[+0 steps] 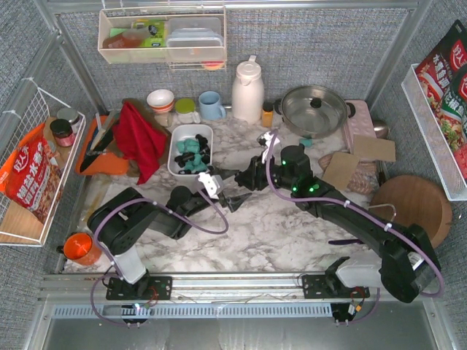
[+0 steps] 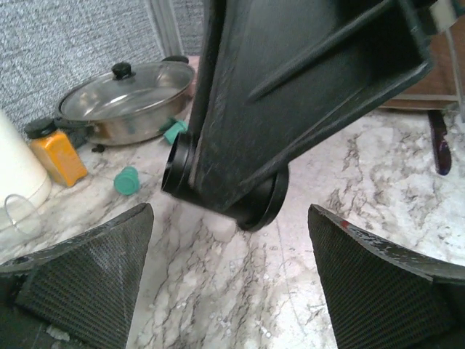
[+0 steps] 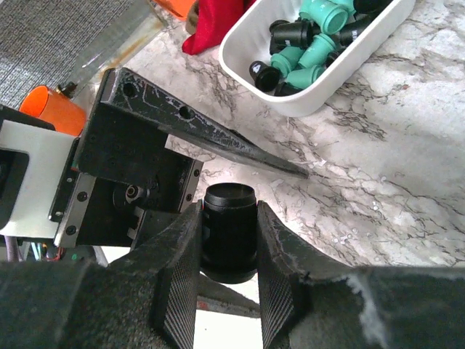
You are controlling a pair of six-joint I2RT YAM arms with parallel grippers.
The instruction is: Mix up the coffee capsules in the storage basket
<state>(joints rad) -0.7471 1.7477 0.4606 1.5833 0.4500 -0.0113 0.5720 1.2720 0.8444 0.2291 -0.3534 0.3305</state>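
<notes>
The white storage basket (image 1: pixel 175 166) stands left of centre on the marble top and holds several teal and black coffee capsules (image 1: pixel 193 153). It also shows in the right wrist view (image 3: pixel 251 69), with capsules (image 3: pixel 309 47) inside. My right gripper (image 3: pixel 229 211) is shut on a black capsule (image 3: pixel 229 233), held just right of the basket (image 1: pixel 238 184). My left gripper (image 2: pixel 229 212) is open and empty; its fingers (image 3: pixel 218 138) straddle the held capsule (image 2: pixel 251 211), as the top view (image 1: pixel 229 191) also shows. Two teal capsules (image 2: pixel 127 180) lie loose near the pan.
A lidded steel pan (image 1: pixel 314 109), a white thermos (image 1: pixel 246 91), a small black-lidded orange jar (image 1: pixel 268 115) and a blue mug (image 1: pixel 211 106) stand at the back. A red cloth (image 1: pixel 140 138) lies left of the basket. A round wooden board (image 1: pixel 412 204) lies right; an orange cup (image 1: pixel 80 248) stands front left.
</notes>
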